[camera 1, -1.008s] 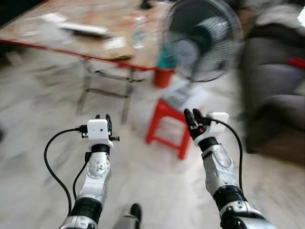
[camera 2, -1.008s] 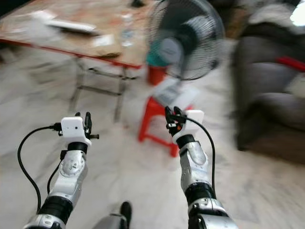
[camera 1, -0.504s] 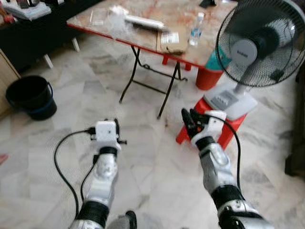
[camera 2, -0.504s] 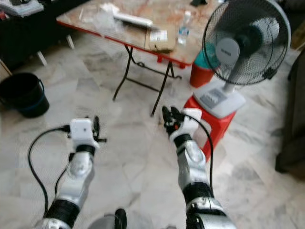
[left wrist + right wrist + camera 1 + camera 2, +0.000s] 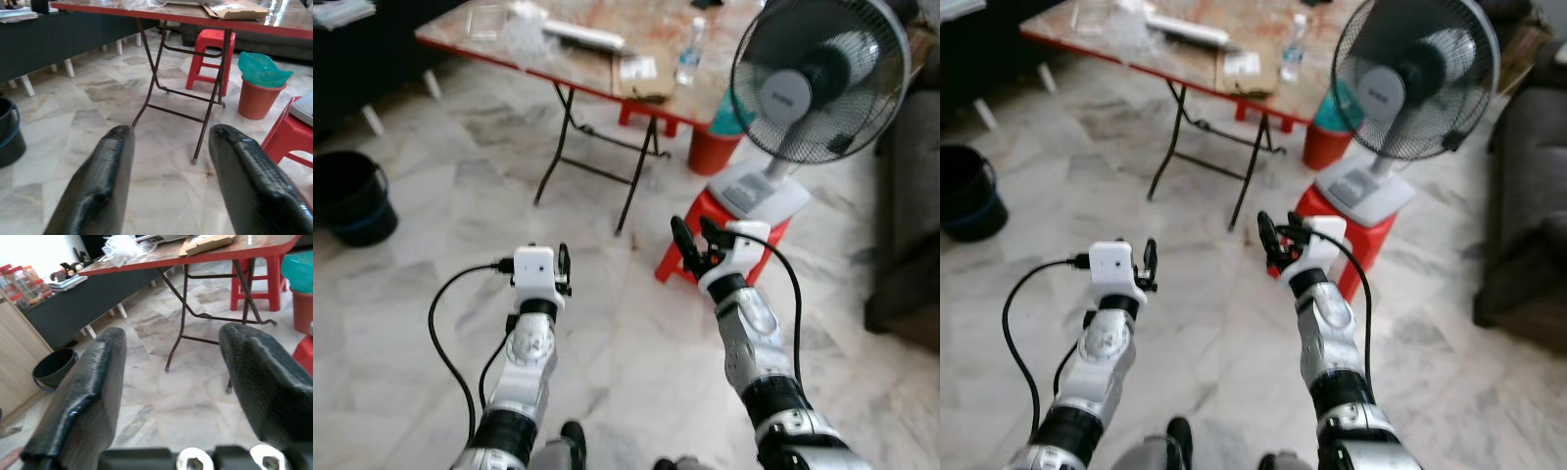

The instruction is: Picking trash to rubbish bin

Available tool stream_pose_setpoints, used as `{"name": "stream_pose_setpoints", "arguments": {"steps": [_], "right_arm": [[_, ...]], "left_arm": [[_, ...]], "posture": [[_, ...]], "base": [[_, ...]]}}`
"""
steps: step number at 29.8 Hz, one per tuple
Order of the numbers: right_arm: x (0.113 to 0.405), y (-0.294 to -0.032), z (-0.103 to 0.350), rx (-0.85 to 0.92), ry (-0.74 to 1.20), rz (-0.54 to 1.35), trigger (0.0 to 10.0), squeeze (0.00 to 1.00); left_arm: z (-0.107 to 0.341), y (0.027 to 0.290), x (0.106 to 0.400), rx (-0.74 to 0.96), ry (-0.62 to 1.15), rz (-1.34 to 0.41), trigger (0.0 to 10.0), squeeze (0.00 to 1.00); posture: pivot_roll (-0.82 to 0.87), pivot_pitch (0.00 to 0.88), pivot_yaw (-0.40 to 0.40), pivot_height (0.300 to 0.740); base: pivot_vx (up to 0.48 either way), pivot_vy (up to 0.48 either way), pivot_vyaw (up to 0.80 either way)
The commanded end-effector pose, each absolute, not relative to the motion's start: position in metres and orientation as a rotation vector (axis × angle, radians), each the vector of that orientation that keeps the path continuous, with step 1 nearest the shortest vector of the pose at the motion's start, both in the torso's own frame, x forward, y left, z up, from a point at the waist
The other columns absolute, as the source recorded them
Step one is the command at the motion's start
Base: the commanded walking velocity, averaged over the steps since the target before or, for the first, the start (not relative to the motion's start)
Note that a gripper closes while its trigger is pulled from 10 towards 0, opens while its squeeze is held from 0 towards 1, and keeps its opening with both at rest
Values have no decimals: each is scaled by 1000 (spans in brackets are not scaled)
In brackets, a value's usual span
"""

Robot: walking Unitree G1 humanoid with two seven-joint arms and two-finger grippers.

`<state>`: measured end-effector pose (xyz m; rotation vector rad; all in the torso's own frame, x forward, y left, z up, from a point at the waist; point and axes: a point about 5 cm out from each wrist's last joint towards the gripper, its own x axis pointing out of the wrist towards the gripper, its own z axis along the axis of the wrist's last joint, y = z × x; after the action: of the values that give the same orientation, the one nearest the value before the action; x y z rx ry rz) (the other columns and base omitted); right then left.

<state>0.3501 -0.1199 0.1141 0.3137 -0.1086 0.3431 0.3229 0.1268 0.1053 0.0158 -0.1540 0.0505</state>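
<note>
Ahead, both pincers hung spread wide and empty above the marble floor (image 5: 401, 323): left pincer (image 5: 564, 269), right pincer (image 5: 695, 245), facing forward; bin (image 5: 347, 196) far left.

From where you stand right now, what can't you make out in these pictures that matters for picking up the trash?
- Black bucket: cut by the left edge in the eye views; its inside is dark, contents unreadable.
- Orange bin with a green liner: partly behind the fan in the eye views, and the liner hides its contents in the left wrist view.
- Clear plastic wrap on the folding table: cut off by the top edge.
- Cardboard piece: label too small to read.
</note>
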Motion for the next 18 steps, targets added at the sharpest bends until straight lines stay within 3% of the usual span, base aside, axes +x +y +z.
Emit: {"name": "stream_pose_setpoints", "arguments": {"steps": [1, 18], "right_arm": [[349, -120, 114, 315, -108, 348, 10000, 1000], [347, -118, 112, 308, -101, 366, 10000, 1000]], "left_arm": [[110, 124, 324, 16, -164, 38, 10000, 1000], [114, 126, 324, 12, -181, 45, 10000, 1000]], "posture": [[-8, 182, -92, 740], [-11, 148, -88, 740]], "base": [[0, 0, 0], [0, 0, 0]]}}
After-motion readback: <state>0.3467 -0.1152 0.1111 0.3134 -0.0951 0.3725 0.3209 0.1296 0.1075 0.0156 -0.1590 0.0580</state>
